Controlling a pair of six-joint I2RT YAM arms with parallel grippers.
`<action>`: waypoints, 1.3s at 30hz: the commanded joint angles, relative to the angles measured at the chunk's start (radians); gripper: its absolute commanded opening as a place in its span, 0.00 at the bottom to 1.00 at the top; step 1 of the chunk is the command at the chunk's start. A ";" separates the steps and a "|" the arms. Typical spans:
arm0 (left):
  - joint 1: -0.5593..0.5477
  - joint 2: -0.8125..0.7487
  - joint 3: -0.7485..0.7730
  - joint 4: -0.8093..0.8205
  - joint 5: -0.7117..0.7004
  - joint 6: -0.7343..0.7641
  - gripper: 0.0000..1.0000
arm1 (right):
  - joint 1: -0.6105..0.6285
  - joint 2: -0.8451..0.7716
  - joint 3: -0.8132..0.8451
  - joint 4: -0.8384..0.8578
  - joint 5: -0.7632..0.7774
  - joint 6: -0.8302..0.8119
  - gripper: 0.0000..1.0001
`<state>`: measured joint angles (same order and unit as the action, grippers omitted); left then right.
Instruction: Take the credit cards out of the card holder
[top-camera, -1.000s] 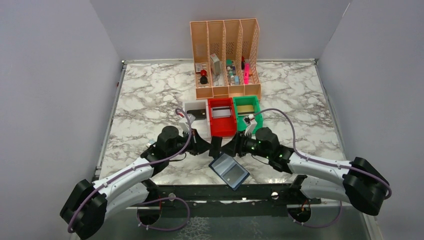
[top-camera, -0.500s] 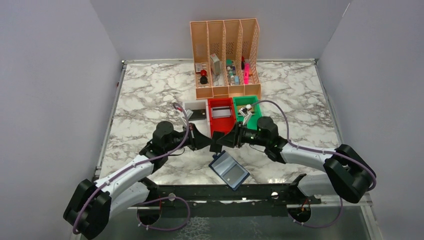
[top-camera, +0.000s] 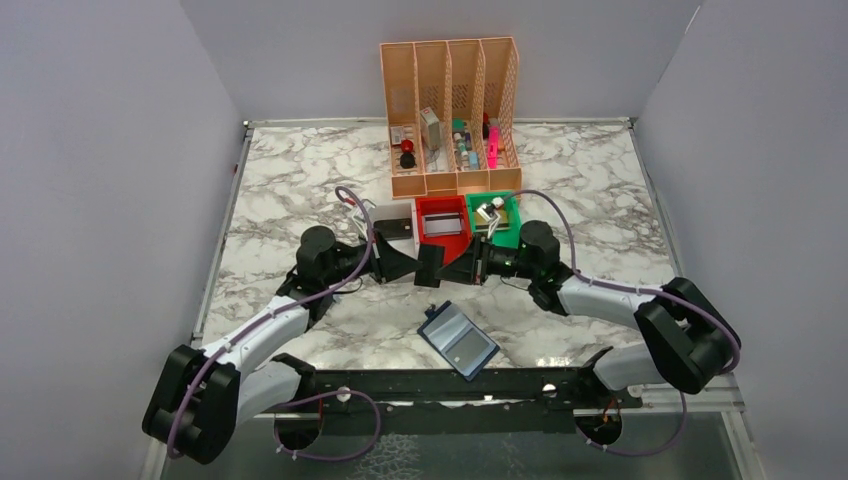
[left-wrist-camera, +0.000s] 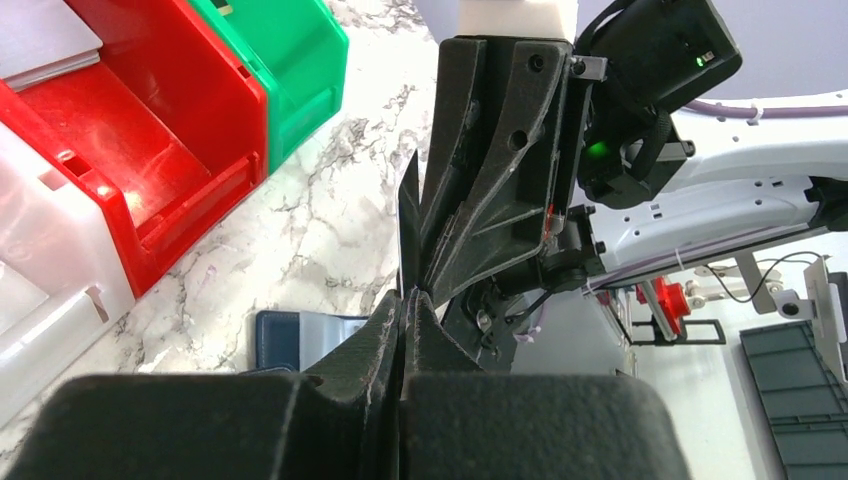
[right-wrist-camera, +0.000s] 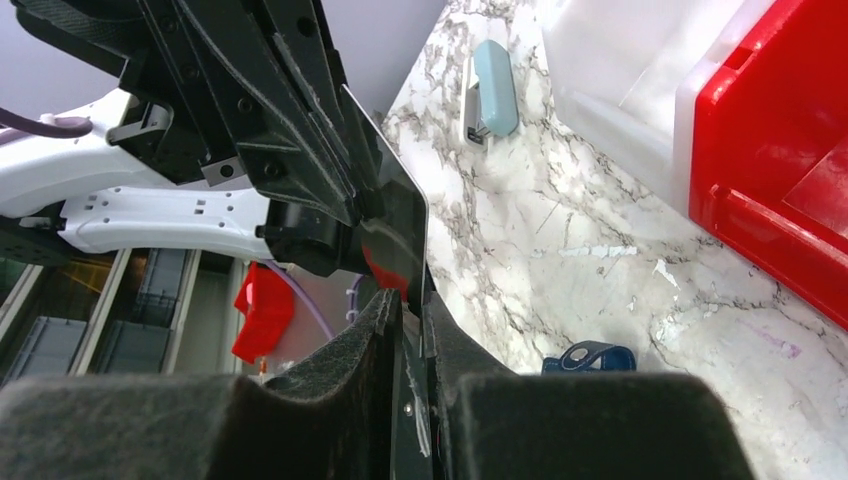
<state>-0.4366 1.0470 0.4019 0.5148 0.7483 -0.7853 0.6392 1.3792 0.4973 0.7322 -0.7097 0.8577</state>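
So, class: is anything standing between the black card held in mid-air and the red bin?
Nothing visible. The black card, pinched by the left gripper and right gripper, hangs near the red bin; only marble table lies between.

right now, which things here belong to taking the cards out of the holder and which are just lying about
job: black credit card gripped by left hand and right hand; card holder; silver-grey credit card in red bin; white bin; green bin
lying about: orange file rack
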 joint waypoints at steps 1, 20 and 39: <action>0.023 0.033 0.028 0.069 0.105 -0.007 0.00 | -0.015 0.020 0.045 0.086 -0.069 0.010 0.19; 0.067 0.056 0.031 0.132 0.156 -0.053 0.00 | -0.044 0.074 0.065 0.176 -0.120 0.029 0.26; 0.106 0.031 0.006 0.134 0.100 -0.059 0.50 | -0.046 0.069 0.147 0.000 -0.093 -0.074 0.03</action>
<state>-0.3454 1.1061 0.4137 0.6266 0.8845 -0.8513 0.6003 1.4548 0.5766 0.8524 -0.8165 0.8715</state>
